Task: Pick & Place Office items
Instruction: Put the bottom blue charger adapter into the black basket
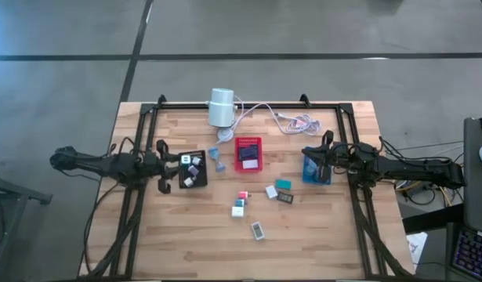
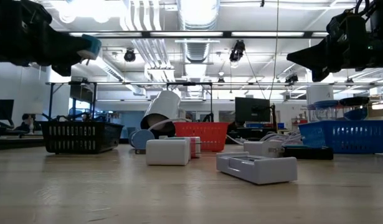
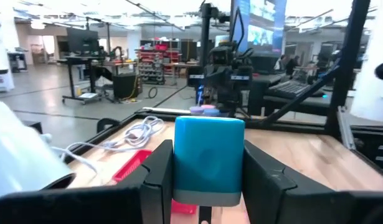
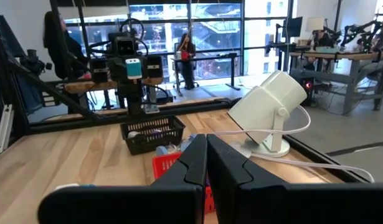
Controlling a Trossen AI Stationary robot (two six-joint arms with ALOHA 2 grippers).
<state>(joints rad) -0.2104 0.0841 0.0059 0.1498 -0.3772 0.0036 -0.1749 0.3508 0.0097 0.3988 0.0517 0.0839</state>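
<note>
Pale plank tabletop point(image 1: 186, 235); loose items point(image 1: 259, 229) scattered mid-front, white blocks point(image 2: 168, 151) nearest in low view. Left claw point(image 3: 208, 163) clamped on teal block point(image 3: 208, 158), raised above black tray point(image 1: 193, 170). Right claw point(image 4: 207, 163) closed, empty, over blue tray point(image 1: 316, 170). Beyond: open lab, benches, windows, ceiling ducts.

No legible text, label, brand, number or sign on any office item, tray, arm or room fixture in any view.
</note>
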